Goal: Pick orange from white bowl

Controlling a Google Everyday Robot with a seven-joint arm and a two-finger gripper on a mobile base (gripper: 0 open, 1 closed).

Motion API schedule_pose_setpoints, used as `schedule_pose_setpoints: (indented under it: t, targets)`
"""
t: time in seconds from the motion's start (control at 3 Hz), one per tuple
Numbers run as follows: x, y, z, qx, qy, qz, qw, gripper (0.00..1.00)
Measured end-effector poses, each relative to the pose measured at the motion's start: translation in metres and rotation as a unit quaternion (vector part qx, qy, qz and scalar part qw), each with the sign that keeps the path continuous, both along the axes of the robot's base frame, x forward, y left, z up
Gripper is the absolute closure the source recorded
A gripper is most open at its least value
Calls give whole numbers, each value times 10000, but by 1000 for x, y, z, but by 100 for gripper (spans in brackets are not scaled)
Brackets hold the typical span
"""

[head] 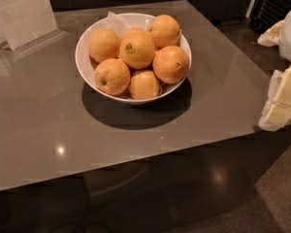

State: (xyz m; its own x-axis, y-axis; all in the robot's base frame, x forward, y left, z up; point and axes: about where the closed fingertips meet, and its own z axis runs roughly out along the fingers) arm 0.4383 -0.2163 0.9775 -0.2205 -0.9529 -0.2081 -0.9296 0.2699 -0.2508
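The white bowl [80, 57] stands on the grey table, back of centre, and holds several oranges. The orange [170, 64], round, deep orange, with one tiny dark speck, lies at the bowl's right side against the rim. Beside it in the middle lies an orange with a dark star-shaped stem scar [137, 50]. Paler oranges lie at the left [104, 45] and front [111, 76]. My gripper [280, 106], cream and white, hangs at the right edge of the view, beyond the table's right edge, well to the right of the bowl and holding nothing that I can see.
A clear sign holder [22, 13] stands at the table's back left corner. The table's front edge [136, 154] runs across the view, with dark floor below. A dark slatted object [276, 6] stands at the back right.
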Motion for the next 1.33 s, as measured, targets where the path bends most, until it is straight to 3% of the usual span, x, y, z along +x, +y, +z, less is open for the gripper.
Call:
schedule_pose_setpoints:
  t: [0.33, 0.67, 1.0, 1.33]
  targets:
    - [1, 1, 1, 2, -21, 6, 10000, 0]
    - [32, 15, -3, 332, 7, 51, 9994, 0]
    - [90, 52, -11, 900, 77, 301, 9955, 0]
    - [91, 52, -11, 908, 72, 295, 9954, 0]
